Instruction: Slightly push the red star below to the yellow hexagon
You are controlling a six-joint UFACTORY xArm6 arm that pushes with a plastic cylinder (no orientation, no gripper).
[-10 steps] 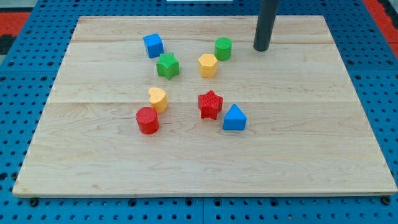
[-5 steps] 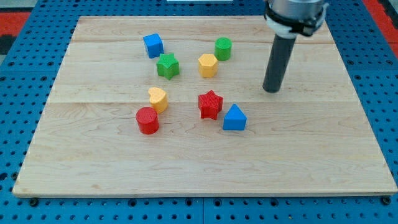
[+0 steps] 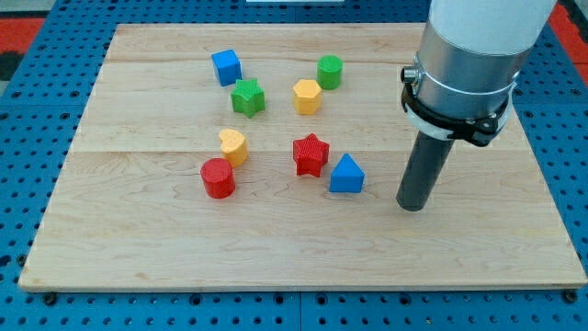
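The red star [image 3: 311, 154] lies near the board's middle, a little toward the view's bottom from the yellow hexagon [image 3: 307, 96]. A blue triangle [image 3: 345, 174] sits just off the star's lower right side. My tip [image 3: 412, 206] rests on the board to the right of the blue triangle, apart from it, and lower right of the red star. It touches no block.
A green cylinder [image 3: 330, 71] sits right of the hexagon and a green star [image 3: 247, 97] left of it. A blue cube [image 3: 226, 66] is at upper left. A yellow heart-like block [image 3: 232, 146] and a red cylinder [image 3: 218, 177] lie left of the red star.
My tip has moved from the board's top right down toward the view's bottom, now level with the blue triangle. No block has moved.
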